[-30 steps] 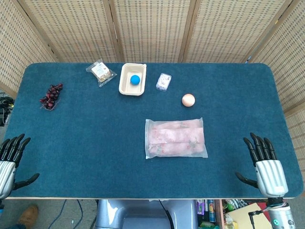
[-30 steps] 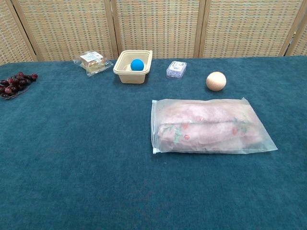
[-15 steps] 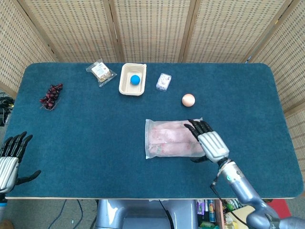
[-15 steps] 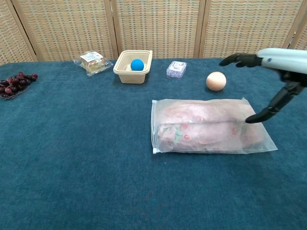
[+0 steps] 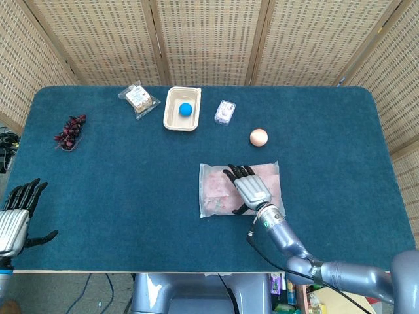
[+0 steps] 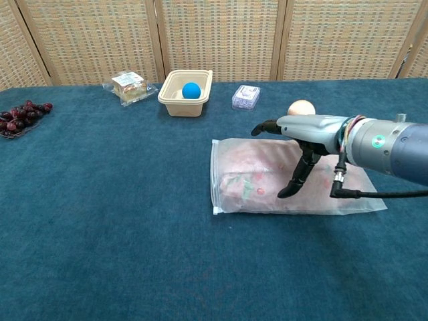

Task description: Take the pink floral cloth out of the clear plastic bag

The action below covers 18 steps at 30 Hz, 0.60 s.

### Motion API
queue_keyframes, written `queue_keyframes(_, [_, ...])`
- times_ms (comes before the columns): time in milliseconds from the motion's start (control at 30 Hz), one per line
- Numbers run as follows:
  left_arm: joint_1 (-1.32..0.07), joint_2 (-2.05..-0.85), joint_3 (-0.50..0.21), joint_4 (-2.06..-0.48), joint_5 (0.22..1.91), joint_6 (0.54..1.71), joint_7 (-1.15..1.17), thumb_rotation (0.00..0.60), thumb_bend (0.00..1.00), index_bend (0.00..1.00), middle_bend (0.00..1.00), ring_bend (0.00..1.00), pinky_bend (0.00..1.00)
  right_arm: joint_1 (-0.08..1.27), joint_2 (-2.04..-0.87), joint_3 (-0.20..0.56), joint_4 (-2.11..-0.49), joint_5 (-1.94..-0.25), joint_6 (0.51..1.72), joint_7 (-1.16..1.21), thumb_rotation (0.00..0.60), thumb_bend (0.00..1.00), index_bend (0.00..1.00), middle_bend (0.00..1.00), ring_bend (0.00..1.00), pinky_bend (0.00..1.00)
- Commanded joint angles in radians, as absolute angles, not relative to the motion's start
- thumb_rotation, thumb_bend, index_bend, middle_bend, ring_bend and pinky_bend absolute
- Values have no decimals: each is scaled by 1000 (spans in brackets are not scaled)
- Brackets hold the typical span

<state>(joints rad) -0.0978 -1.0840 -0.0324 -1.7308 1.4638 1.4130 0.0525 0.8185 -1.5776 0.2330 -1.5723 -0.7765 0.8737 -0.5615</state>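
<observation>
A clear plastic bag [image 5: 215, 193] [image 6: 237, 180] lies flat on the blue table, its open end toward the left, with the folded pink floral cloth [image 5: 219, 185] [image 6: 249, 170] inside. My right hand [image 5: 250, 188] [image 6: 301, 137] hovers over the middle of the bag, fingers spread and holding nothing; the thumb points down toward the bag's front half. Whether it touches the plastic is unclear. My left hand [image 5: 16, 216] waits at the table's front left corner, fingers apart, empty; the chest view does not show it.
Along the far side sit a bunch of dark grapes [image 5: 70, 131], a wrapped snack [image 5: 138, 98], a beige tray [image 5: 172, 114] holding a blue ball [image 5: 186, 108], a small clear box [image 5: 224, 112] and a peach-coloured ball [image 5: 258, 137] just behind the bag.
My right hand has swept from the front right table edge leftward and now hangs over the bag's middle. The left hand shifted slightly. The bag has not moved.
</observation>
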Motion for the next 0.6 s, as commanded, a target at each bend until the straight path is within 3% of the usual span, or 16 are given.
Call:
queue_keyframes(33, [-101,-1082,-34,-1729,1456,1407,48,600,52,0,0,0,0,855,-1604,214,-1544,-706,879,-620,600,0,0,0,0,0])
queue_keyframes(333, [-107,-1080,-34,-1726,1447,1396,38,600,52,0,0,0,0,897,-1608,173,-1516,-623,901,-698,600,0,0,2,0,0])
queue_keyframes(400, [-107,-1079,-34,-1726,1448,1397,35,600,52,0,0,0,0,905,-1618,161,-1497,-619,911,-714,600,0,0,48,1,10])
queue_keyframes(467, [-107,-1079,-34,-1727,1448,1398,35,600,52,0,0,0,0,910,-1626,154,-1479,-615,912,-718,600,0,21,148,62,121])
queue_keyframes(533, [-109,-1081,-33,-1726,1444,1394,35,600,52,0,0,0,0,912,-1634,145,-1454,-655,927,-715,600,3,126,295,230,348])
queue_keyframes(600, [-111,-1082,-33,-1728,1442,1390,35,600,52,0,0,0,0,903,-1642,140,-1440,-701,938,-688,600,85,243,409,347,473])
